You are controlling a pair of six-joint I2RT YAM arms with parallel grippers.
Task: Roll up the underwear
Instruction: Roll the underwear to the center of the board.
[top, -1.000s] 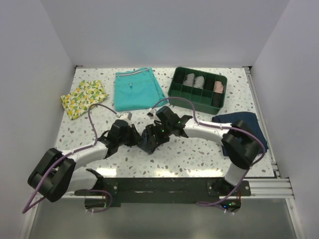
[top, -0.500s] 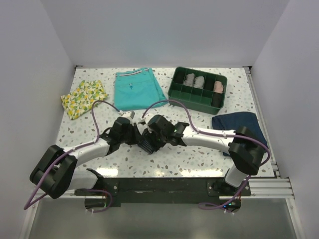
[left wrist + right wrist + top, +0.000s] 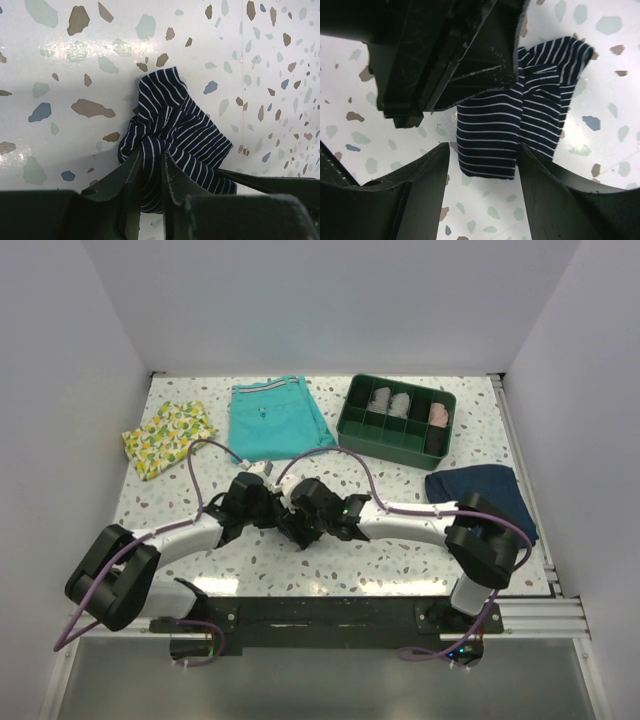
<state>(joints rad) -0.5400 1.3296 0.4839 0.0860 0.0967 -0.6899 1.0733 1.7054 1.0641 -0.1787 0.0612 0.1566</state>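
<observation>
The underwear (image 3: 293, 529) is a small bunched heap of dark navy pinstriped cloth on the table, between my two grippers. My left gripper (image 3: 273, 514) is shut on a fold of it; in the left wrist view its fingers (image 3: 131, 170) pinch the striped cloth (image 3: 175, 125) close to the table. My right gripper (image 3: 303, 523) is open. In the right wrist view its gripper (image 3: 485, 150) straddles the hanging lower edge of the underwear (image 3: 530, 125) without closing on it. The left gripper's body (image 3: 455, 60) fills the top of that view. No reddish edge shows.
Teal shorts (image 3: 275, 420) lie at the back centre and a lemon-print cloth (image 3: 168, 437) at the back left. A green divided tray (image 3: 385, 445) with rolled items stands at the back right. A plain navy garment (image 3: 492, 493) lies at the right.
My right gripper has moved left and closed in on the left gripper. The underwear between them has bunched into a smaller heap. The left gripper has shifted slightly right.
</observation>
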